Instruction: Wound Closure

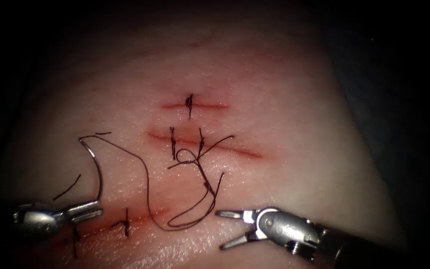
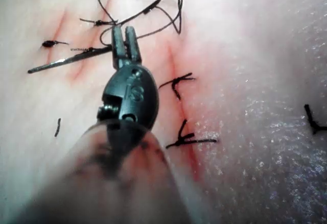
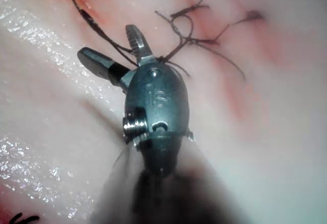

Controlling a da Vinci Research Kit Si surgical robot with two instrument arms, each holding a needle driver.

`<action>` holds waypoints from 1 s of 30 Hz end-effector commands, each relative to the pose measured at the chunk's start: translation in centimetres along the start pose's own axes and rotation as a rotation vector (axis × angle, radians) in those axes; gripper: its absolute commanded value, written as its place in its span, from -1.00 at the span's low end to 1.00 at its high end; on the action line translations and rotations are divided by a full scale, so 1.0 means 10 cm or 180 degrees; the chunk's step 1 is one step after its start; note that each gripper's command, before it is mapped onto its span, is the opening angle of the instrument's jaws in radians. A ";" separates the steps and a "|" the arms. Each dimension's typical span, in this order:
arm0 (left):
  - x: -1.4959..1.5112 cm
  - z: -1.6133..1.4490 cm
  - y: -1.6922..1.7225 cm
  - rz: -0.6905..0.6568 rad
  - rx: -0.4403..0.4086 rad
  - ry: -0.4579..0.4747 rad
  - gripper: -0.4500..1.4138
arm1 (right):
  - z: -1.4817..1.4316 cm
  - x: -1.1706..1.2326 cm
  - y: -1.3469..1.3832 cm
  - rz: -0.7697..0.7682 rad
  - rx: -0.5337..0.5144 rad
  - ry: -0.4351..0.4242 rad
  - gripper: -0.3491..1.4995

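The left tool (image 1: 91, 209) clamps the needle (image 1: 95, 167) at one end of its curve — the rest arcs free above the tissue (image 1: 294, 149), left of the cut (image 1: 205, 144). The right tool (image 1: 227, 230) gapes empty near the thread (image 1: 148, 192). The needle looks rigid and slippery; the thread, limp.

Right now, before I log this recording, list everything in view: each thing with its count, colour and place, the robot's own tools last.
Pale pink pork-belly tissue: one, fills the field.
Red cuts: three; upper, middle, lower.
Curved steel needle: one, silver, left of the middle cut, out of the tissue, held near one end.
Dark thread: one long strand, from needle, looping to the middle cut.
Dark stitches: one on the upper cut, two on each of the others.
Cut thread end: one, dark, left of needle.
Left tool: shut on needle.
Right tool: open, holds nothing.
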 end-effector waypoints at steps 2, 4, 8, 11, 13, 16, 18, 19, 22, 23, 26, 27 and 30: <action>-0.008 -0.001 -0.005 -0.0006 0.0046 -0.0009 -1.00 | 0.001 -0.008 0.022 -0.0101 -0.0043 -0.0016 0.87; -0.010 -0.005 -0.006 0.0004 0.0077 -0.0047 -1.00 | 0.000 -0.016 0.031 -0.0149 -0.0082 -0.0038 0.83; -0.010 -0.002 -0.005 0.0018 0.0099 -0.0067 -1.00 | 0.008 -0.040 0.050 -0.0342 -0.0213 -0.0172 0.82; -0.009 0.002 -0.003 0.0020 0.0096 -0.0051 -1.00 | 0.019 -0.062 0.065 -0.0415 -0.0268 -0.0307 0.80; -0.009 0.005 -0.003 0.0021 0.0095 -0.0045 -1.00 | 0.026 -0.076 0.075 -0.0430 -0.0285 -0.0398 0.80; -0.010 0.008 -0.002 0.0022 0.0095 -0.0037 -1.00 | 0.034 -0.092 0.086 -0.0444 -0.0299 -0.0498 0.78; -0.009 0.009 -0.001 0.0023 0.0094 -0.0033 -1.00 | 0.039 -0.101 0.092 -0.0451 -0.0316 -0.0547 0.78; -0.009 0.009 -0.001 0.0024 0.0091 -0.0026 -1.00 | 0.042 -0.104 0.093 -0.0456 -0.0322 -0.0581 0.78; -0.007 0.009 0.000 0.0046 0.0082 -0.0008 -1.00 | 0.051 -0.111 0.094 -0.0491 -0.0250 -0.0609 0.71; -0.007 0.009 0.000 0.0047 0.0084 -0.0011 -1.00 | 0.054 -0.114 0.093 -0.0498 -0.0201 -0.0610 0.65; -0.006 0.009 0.002 0.0051 0.0081 0.0000 -1.00 | 0.059 -0.117 0.090 -0.0547 -0.0098 -0.0646 0.33; -0.006 0.009 0.002 0.0052 0.0083 -0.0002 -1.00 | 0.060 -0.118 0.090 -0.0549 -0.0072 -0.0653 0.22; -0.006 0.009 0.003 0.0038 0.0083 0.0005 -1.00 | 0.060 -0.119 0.090 -0.0550 -0.0017 -0.0641 -0.64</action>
